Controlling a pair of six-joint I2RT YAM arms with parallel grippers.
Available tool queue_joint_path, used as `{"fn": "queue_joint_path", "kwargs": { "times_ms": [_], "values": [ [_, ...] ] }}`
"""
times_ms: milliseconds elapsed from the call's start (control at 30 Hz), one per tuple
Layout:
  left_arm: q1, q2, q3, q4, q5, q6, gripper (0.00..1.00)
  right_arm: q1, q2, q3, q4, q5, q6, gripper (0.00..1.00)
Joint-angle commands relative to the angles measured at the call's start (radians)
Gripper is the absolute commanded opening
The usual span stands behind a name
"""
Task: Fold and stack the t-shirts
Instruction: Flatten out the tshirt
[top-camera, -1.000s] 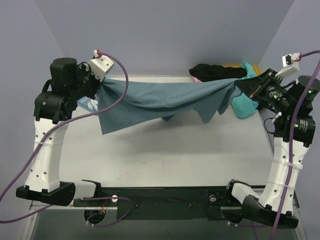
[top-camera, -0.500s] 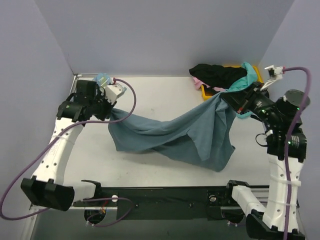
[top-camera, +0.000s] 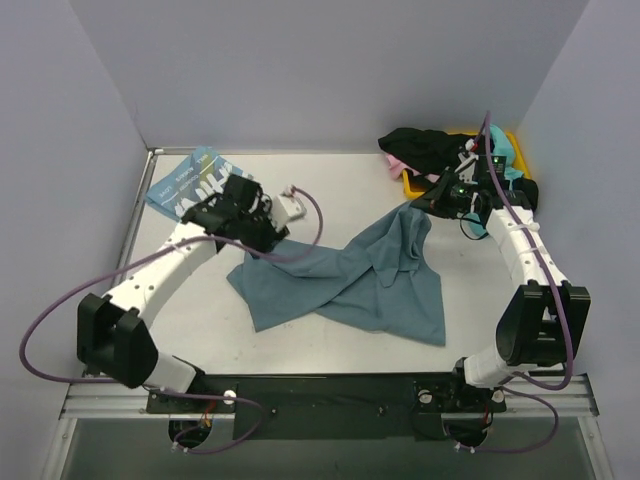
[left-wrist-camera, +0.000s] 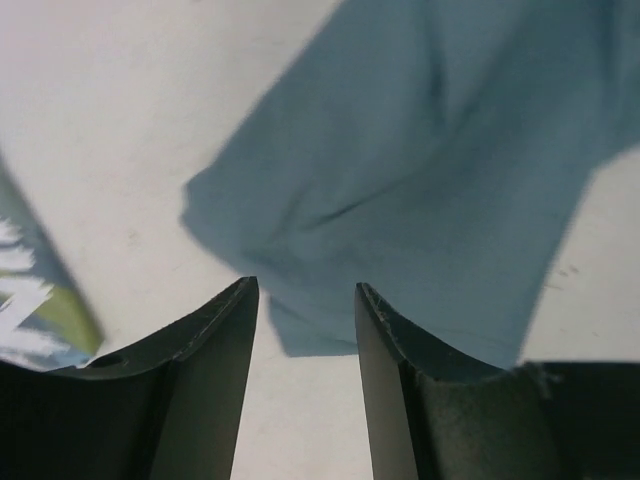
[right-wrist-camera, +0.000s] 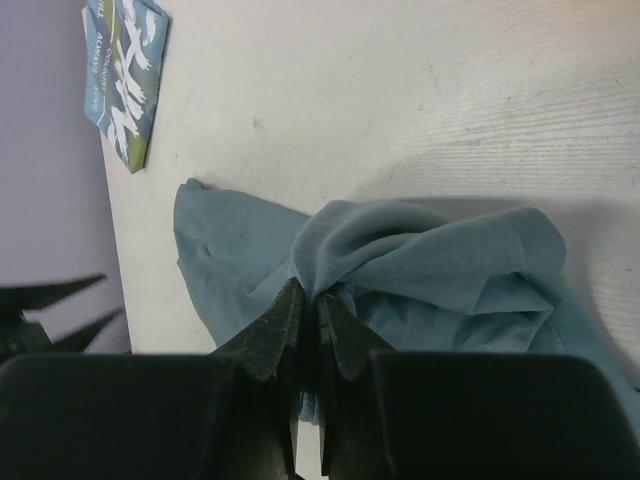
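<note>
The slate-teal t-shirt (top-camera: 350, 280) lies crumpled across the middle of the table. My right gripper (top-camera: 425, 203) is shut on its far right corner; the right wrist view shows cloth (right-wrist-camera: 420, 260) bunched between the closed fingers (right-wrist-camera: 275, 325). My left gripper (top-camera: 262, 240) is open and empty just above the shirt's left edge (left-wrist-camera: 420, 200). A folded light-blue t-shirt with white letters (top-camera: 192, 183) lies at the far left; it also shows in the right wrist view (right-wrist-camera: 125, 75). Black (top-camera: 425, 145), pink (top-camera: 393, 168) and turquoise (top-camera: 505, 150) shirts are piled at the far right.
A yellow plastic bin (top-camera: 415, 185) holds the shirt pile at the back right corner. Purple cables loop from both wrists. Lilac walls close in the back and both sides. A black rail runs along the near edge (top-camera: 320, 385).
Both arms lowered and moved inward, and the slate-teal shirt dropped from hanging stretched in the air onto the table. My left gripper let go of its corner and opened.
</note>
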Motion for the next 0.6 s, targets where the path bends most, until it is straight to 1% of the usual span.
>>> {"fn": "queue_joint_path", "kwargs": {
  "times_ms": [0, 33, 133, 233, 300, 467, 567],
  "values": [
    [-0.212, -0.156, -0.208, -0.082, 0.079, 0.128, 0.53, -0.002, -0.033, 0.046, 0.012, 0.039, 0.006, 0.00],
    [-0.234, -0.164, -0.268, -0.083, 0.052, 0.139, 0.54, -0.001, -0.029, 0.040, 0.012, 0.038, 0.009, 0.00],
    [-0.302, -0.154, -0.349, -0.068, -0.011, 0.140, 0.57, -0.002, -0.022, 0.029, 0.012, 0.032, 0.012, 0.00],
    [-0.325, -0.138, -0.430, 0.019, -0.092, 0.139, 0.60, -0.002, -0.025, 0.005, 0.015, 0.036, 0.014, 0.00],
    [-0.328, -0.117, -0.464, 0.067, -0.118, 0.142, 0.61, -0.001, -0.033, -0.008, 0.015, 0.039, 0.012, 0.00],
    [-0.329, -0.033, -0.468, 0.030, -0.080, 0.116, 0.62, -0.011, -0.053, -0.022, 0.002, 0.044, -0.002, 0.00],
    [-0.329, -0.037, -0.477, -0.019, -0.022, 0.119, 0.62, -0.016, -0.061, -0.025, -0.007, 0.045, -0.005, 0.00]
  ]
}}
